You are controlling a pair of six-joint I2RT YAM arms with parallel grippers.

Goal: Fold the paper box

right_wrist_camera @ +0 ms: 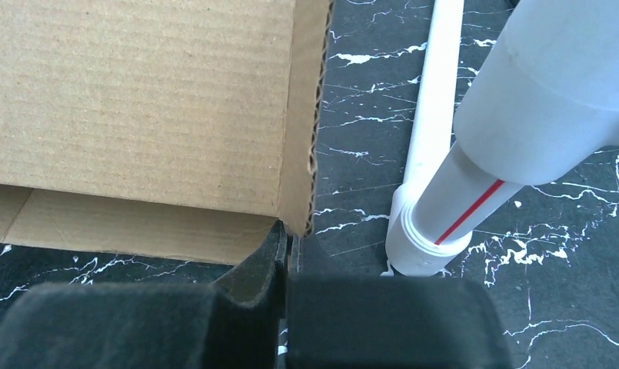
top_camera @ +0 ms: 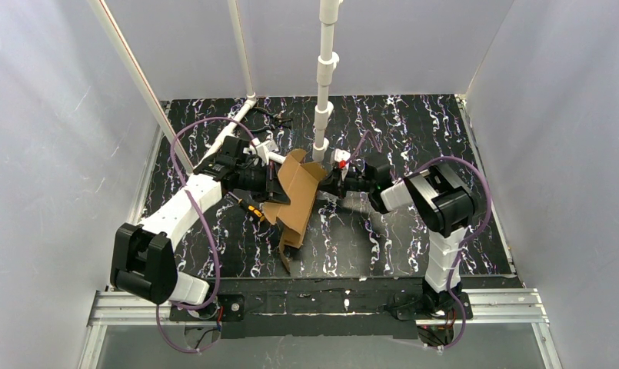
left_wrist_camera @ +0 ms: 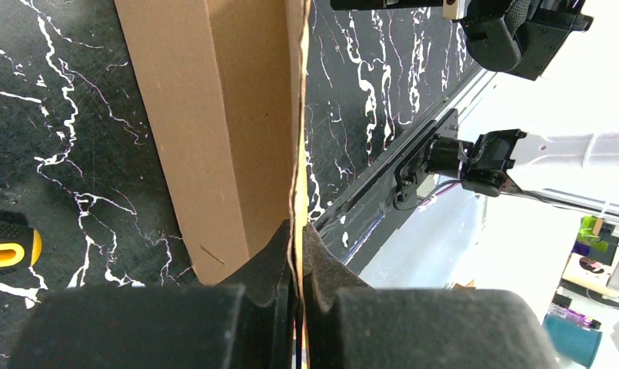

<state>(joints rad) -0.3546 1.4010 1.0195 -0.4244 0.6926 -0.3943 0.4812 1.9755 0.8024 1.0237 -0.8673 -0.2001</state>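
Note:
The paper box [top_camera: 294,198] is a brown corrugated sheet, partly folded, standing tilted at the table's middle between both arms. In the left wrist view a long brown panel [left_wrist_camera: 214,131] runs away from me, and its thin edge goes down between the jaws. My left gripper [left_wrist_camera: 299,234] is shut on that edge; in the top view it [top_camera: 272,184] is at the box's left side. My right gripper [right_wrist_camera: 292,240] is shut at the lower corner of an upright flap [right_wrist_camera: 137,100], whose corrugated edge ends right at the tips. From above, it [top_camera: 329,183] meets the box's right side.
A white pipe post [top_camera: 322,115] stands just behind the box and close to the right gripper [right_wrist_camera: 475,192]. A yellow and black tool [top_camera: 252,207] lies on the black marbled table [top_camera: 414,138] left of the box. White walls enclose the table.

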